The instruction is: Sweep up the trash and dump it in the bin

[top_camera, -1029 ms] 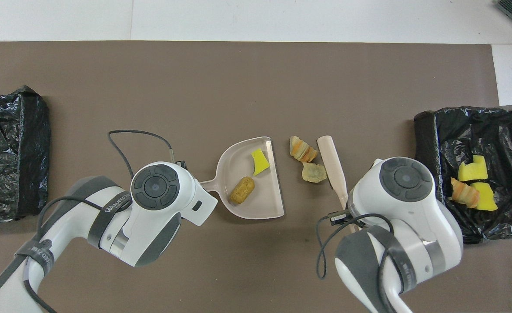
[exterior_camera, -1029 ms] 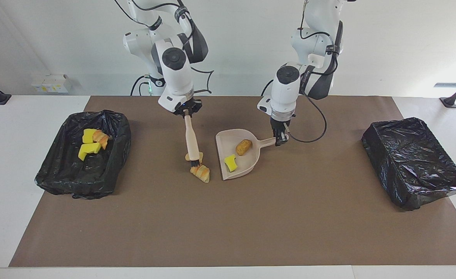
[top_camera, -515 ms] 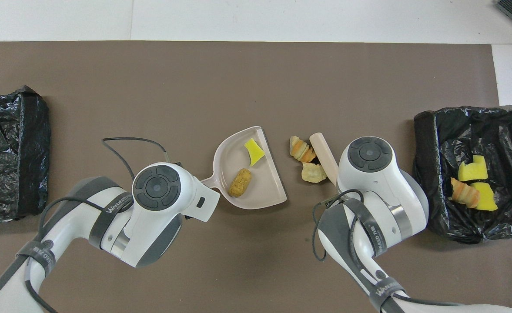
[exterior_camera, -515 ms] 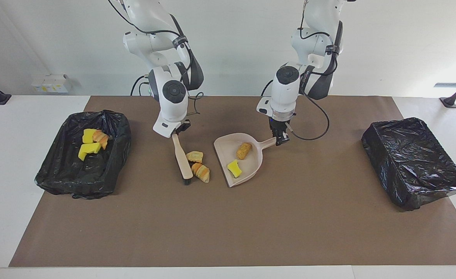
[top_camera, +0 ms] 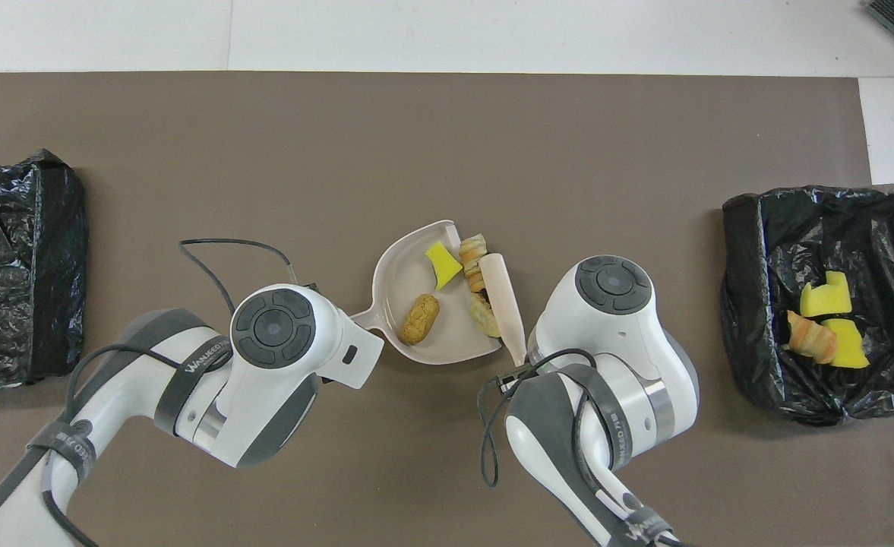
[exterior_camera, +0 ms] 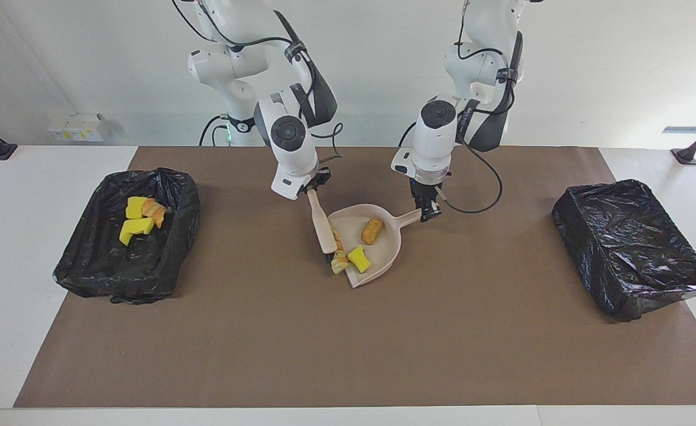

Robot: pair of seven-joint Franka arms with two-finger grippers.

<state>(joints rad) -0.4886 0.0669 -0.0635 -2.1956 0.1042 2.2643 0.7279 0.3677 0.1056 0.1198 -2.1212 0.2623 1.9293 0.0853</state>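
While the black-bagged bin holds three scraps, the left gripper, its arm marked what looks like "WANJEED", clamps the beige plastic dustpan; the right gripper clasps the beige brush against the trash at the pan's lip.

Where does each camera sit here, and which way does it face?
Facing view: high across the table, facing the robots; both arms are cut off at the top, the left gripper holding the dustpan, the right gripper the brush.
Overhead view: above the robots' end, looking steeply down; wrists and forearms enter from the bottom.
Shared: dustpan, brush, both black bins.
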